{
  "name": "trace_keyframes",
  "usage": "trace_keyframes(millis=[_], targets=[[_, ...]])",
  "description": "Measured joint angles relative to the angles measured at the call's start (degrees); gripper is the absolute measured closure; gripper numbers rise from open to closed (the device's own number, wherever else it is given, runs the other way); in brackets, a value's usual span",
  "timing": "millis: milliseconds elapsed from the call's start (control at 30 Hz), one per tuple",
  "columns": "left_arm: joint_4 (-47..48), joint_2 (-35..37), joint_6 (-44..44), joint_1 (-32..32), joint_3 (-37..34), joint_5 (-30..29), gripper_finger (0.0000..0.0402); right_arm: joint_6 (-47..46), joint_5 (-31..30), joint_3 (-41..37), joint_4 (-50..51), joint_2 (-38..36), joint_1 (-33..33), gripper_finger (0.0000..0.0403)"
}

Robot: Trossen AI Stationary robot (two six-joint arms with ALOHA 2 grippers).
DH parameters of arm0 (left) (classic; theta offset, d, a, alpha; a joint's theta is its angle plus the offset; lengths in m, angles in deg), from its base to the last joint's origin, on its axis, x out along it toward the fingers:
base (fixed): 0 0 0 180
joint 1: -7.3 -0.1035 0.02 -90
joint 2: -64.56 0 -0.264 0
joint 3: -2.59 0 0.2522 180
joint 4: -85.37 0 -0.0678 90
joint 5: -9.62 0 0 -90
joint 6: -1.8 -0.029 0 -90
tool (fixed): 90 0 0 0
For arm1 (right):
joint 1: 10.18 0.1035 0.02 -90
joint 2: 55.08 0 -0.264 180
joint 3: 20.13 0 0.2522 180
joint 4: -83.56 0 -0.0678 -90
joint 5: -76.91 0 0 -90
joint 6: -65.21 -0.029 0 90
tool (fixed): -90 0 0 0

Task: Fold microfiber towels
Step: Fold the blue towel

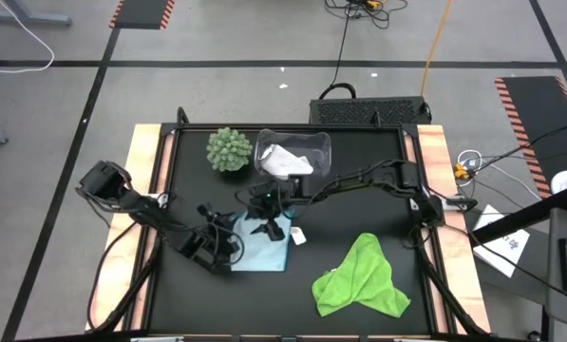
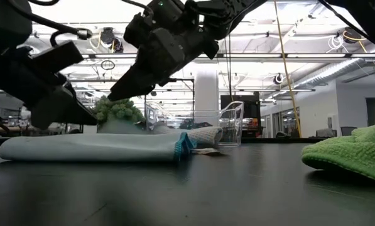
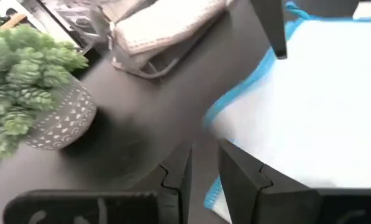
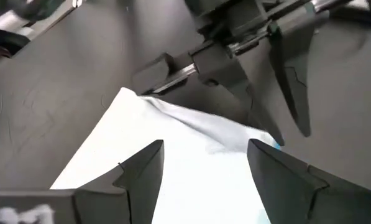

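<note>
- Lying flat on black bench (image 1: 359,190): folded light blue microfiber towel (image 1: 264,249).
- Right end effector (image 1: 267,226) released, fingers spread above towel.
- Left end effector (image 1: 228,245) at towel edge; cannot tell grip state.

A: Left arm (image 1: 136,201) entry?

B: Dark, jointed links with a boxy black base housing on the wooden table edge (image 1: 141,171); black cables trail from it. Left gripper (image 3: 201,180): two flat, angular, dark grey fingers (image 3: 247,183) with stepped notches.

A: Right arm (image 1: 378,179)?

B: Same dark build, slim links, black cable alongside, chunky joint near that edge's opposite side. Right gripper (image 4: 201,168): two pointed, wedge-shaped dark fingers (image 4: 141,171); white lettering on the housing, unreadable.
</note>
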Motion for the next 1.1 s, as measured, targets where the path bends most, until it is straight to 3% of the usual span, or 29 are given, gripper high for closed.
trace_keyframes(millis=[233,400,500,600,700,933,1100], targets=[[4.7,3.1,4.8,1.2,0.1,-0.6,0.0321,0.2,0.0,0.0,2.1,-2.1,0.1,0.0177],[5.7,3.5,6.8,1.4,0.1,2.3,0.0321,0.2,-10.4,0.1,13.6,-4.3,0.1,0.0177],[5.8,3.5,6.7,1.5,0.1,8.0,0.0321,-1.6,-11.8,-0.8,19.0,-4.1,0.1,0.0177],[5.0,3.5,2.1,2.7,0.2,16.0,0.0321,-3.0,-11.7,-4.8,18.1,-4.3,1.6,0.0177],[3.2,3.5,-2.4,5.2,0.2,19.9,0.0321,-3.9,-11.7,-9.3,15.8,-4.1,4.2,0.0177],[-2.0,3.5,-12.9,10.3,2.1,18.4,0.0321,-6.2,-13.8,-16.0,3.3,-4.2,9.8,0.0177],[-8.7,3.5,-22.9,12.0,2.3,18.6,0.0321,-2.1,-25.0,-16.5,0.7,-4.2,14.3,0.0177]])
